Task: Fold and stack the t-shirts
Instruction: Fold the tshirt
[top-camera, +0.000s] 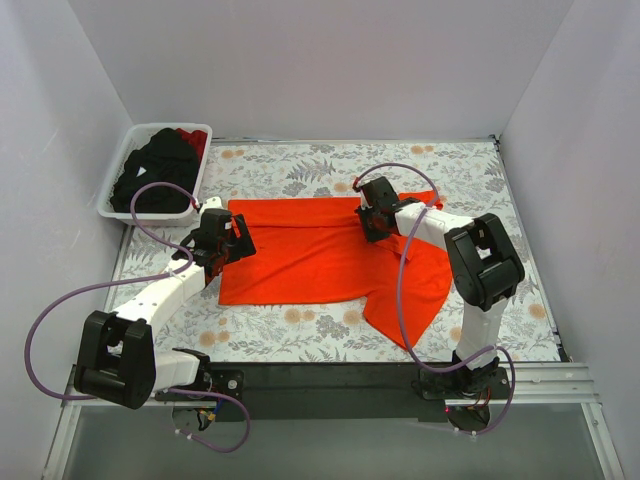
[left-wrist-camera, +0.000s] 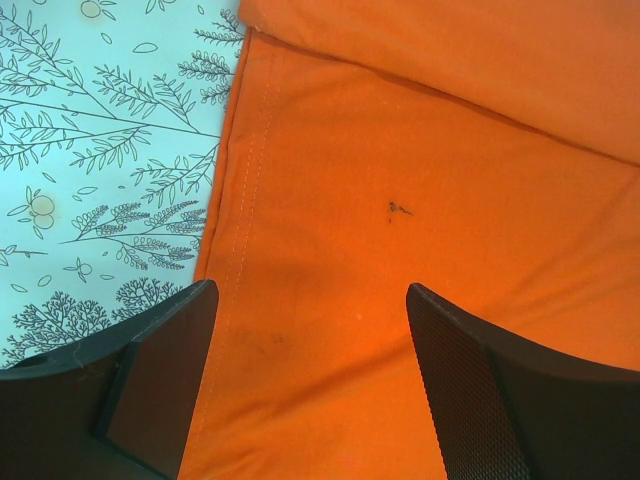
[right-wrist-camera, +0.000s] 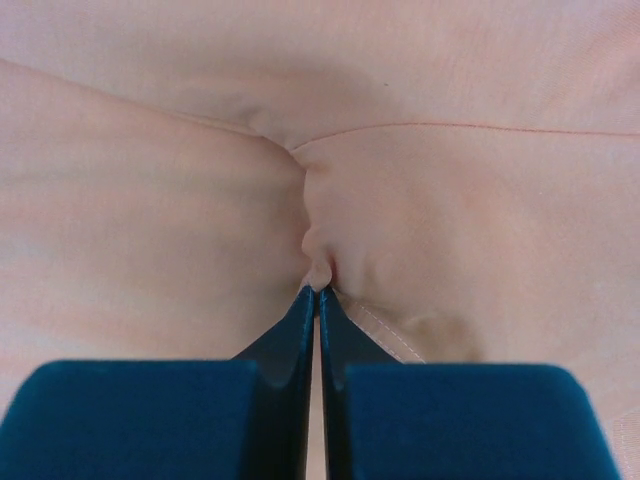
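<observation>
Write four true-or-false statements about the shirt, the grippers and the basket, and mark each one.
1. The right gripper is shut on a pinch of the orange t-shirt. True.
2. The left gripper clamps the shirt's hem. False: its jaws stand open over the hem, gripping nothing.
3. The white basket holds dark clothes. True.
4. The basket stands far right. False: it is at the far left corner of the table.
</observation>
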